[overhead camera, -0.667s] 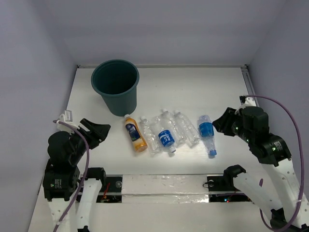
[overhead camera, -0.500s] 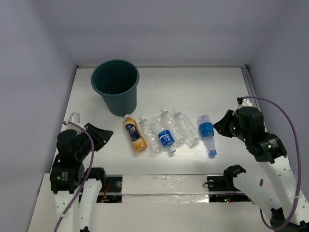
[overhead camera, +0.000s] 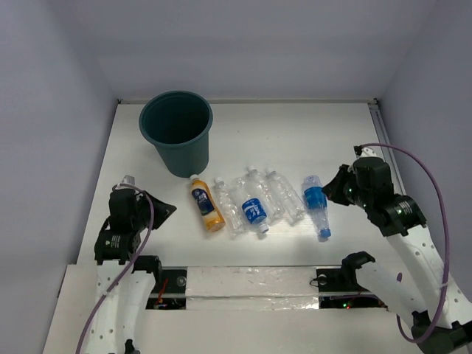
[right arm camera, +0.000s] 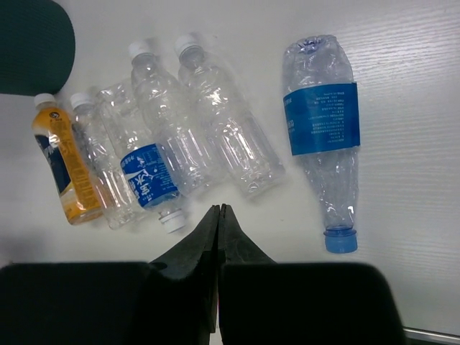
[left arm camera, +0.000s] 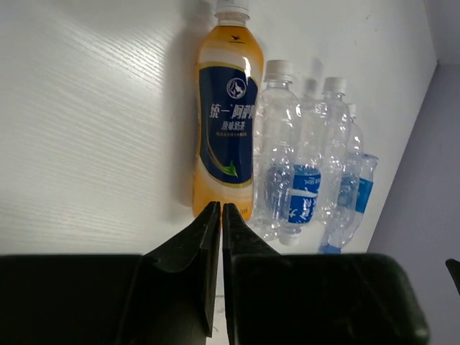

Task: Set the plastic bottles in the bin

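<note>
- Pale lilac-grey walls (overhead camera: 59, 88) close in a white, wood-grained desk (overhead camera: 310, 133) on three sides. A strip of silver tape (overhead camera: 251, 284) runs along its near edge.
- A dark teal bin (overhead camera: 184, 158) stands upright at the far left of the desk. No bottle shows inside it.
- Six plastic bottles (overhead camera: 254, 206) lie on their sides in a row at mid-desk, just near of the bin.
- The orange bottle (overhead camera: 207, 204) is at the left end, closest to the bin. A blue-labelled bottle (overhead camera: 316, 200) lies slightly apart at the right end.
- The left arm has swung down and in from the left edge. The left tool (overhead camera: 168, 211), jaws pressed together and empty, now points at the orange bottle, near but not touching.
- The right tool (overhead camera: 332, 192), also closed and empty, has edged towards the blue-labelled bottle.
- Bottles and bin have not shifted. The task looks unstarted, and either tool must open before it can grasp.
</note>
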